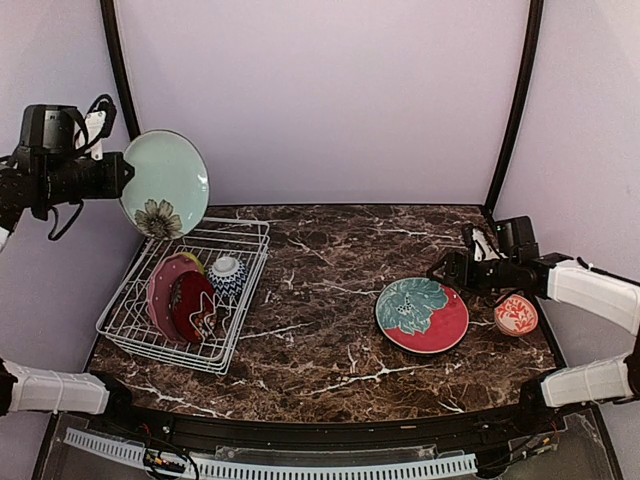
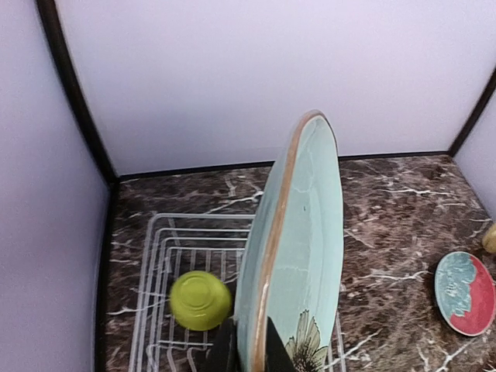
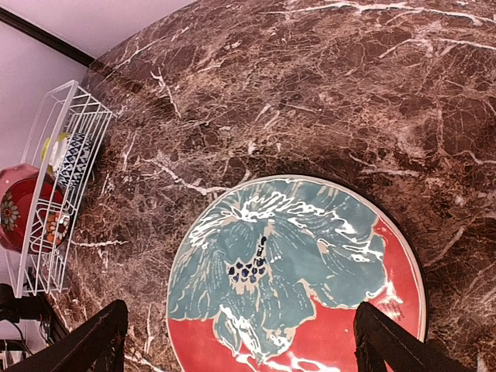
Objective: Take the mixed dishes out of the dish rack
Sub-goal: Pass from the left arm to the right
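My left gripper [image 1: 125, 176] is shut on the rim of a pale green plate [image 1: 167, 183] with a flower on it, holding it on edge in the air above the back of the white wire dish rack [image 1: 243, 222]. In the left wrist view the fingers [image 2: 225, 349] pinch the plate [image 2: 310, 225], and a lime-green bowl [image 2: 200, 300] lies in the rack [image 2: 155, 229] below. Dark red plates [image 1: 192, 303] and a blue-white bowl [image 1: 227, 275] stand in the rack. My right gripper [image 3: 244, 337] hangs open over the red-teal plate [image 3: 294, 263], which lies flat on the table, jaws wide apart and touching nothing.
A small red-white bowl [image 1: 516, 315] sits on the marble table [image 1: 320, 350] just right of the red-teal plate [image 1: 422, 314]. The rack fills the table's left side. Black frame posts [image 1: 515, 110] and a pale backdrop close in the back and sides.
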{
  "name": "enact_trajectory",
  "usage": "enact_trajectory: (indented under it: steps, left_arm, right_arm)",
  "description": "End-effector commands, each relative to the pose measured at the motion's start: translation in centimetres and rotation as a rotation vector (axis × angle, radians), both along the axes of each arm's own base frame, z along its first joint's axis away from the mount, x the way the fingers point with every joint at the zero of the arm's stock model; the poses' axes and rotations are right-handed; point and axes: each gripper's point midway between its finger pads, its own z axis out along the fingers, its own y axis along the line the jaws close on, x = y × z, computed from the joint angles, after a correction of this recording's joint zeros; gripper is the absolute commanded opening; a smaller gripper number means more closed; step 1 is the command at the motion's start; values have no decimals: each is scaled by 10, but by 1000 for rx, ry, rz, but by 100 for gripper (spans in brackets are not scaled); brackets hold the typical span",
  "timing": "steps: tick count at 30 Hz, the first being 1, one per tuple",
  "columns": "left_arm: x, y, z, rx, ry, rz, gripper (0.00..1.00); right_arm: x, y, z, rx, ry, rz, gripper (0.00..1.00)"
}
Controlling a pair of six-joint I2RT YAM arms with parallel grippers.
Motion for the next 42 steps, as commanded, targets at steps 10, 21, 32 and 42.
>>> enact_trajectory:
  steps: [10,21,32,42]
  left_arm:
    - [22,-185,-68,-722,86,-641,1]
    - [3,-285,-135,-719,273,-802,1]
    - [-5,-308,-146,-713,327,-855,1]
    - [-6,-313,-152,-699,353,-856,1]
  right_arm:
    - [-22,75,53,353,-61,249,99]
    - [-41,155,63,528,22,444,96]
    - [-43,159,57,563,54,445,46]
    - [-43,161,57,587,61,454,15]
